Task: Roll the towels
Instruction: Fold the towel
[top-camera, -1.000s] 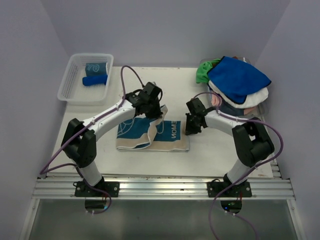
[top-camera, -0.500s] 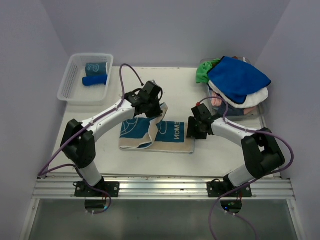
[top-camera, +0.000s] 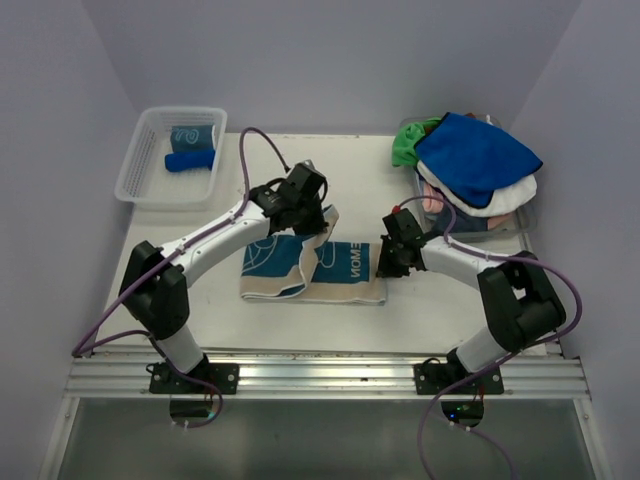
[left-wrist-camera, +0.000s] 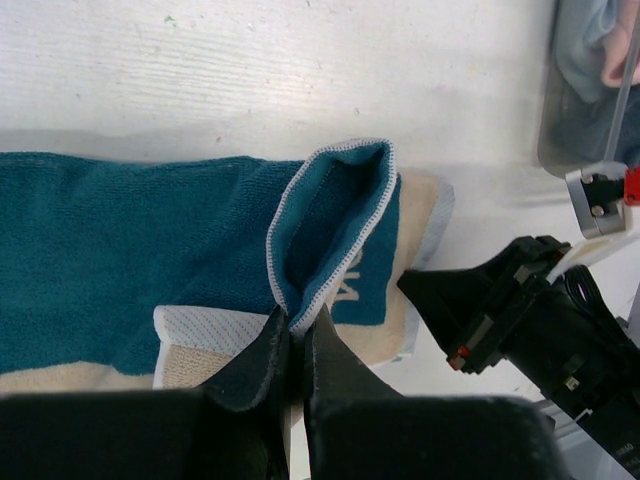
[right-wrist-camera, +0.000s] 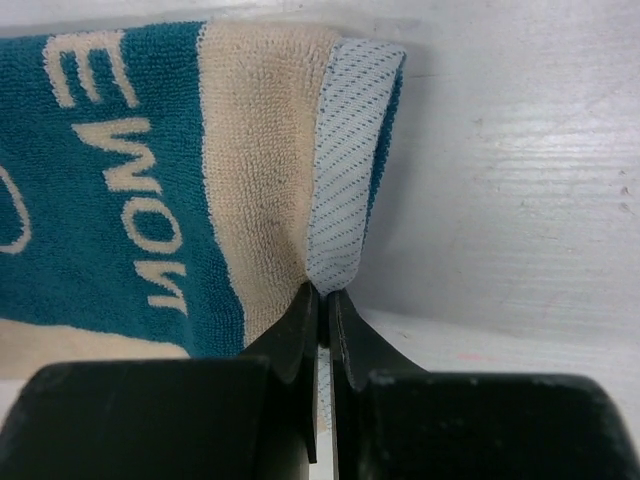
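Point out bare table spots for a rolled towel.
Bare: back strip between the basket and towel pile; near strip between the teal towel and rail. Crowded: centre, where left tool and right tool pinch that towel.

I count two arms: left arm (top-camera: 215, 240), right arm (top-camera: 460, 262). One teal and beige towel (top-camera: 310, 272) lies mid-desk. One mesh basket (top-camera: 135, 172) at the far left corner holds two: teal roll (top-camera: 192, 135), blue roll (top-camera: 190, 160). The far right corner pile shows four: blue towel (top-camera: 475, 155), green towel (top-camera: 405, 147), white towel (top-camera: 500, 200), pink towel (top-camera: 432, 203).
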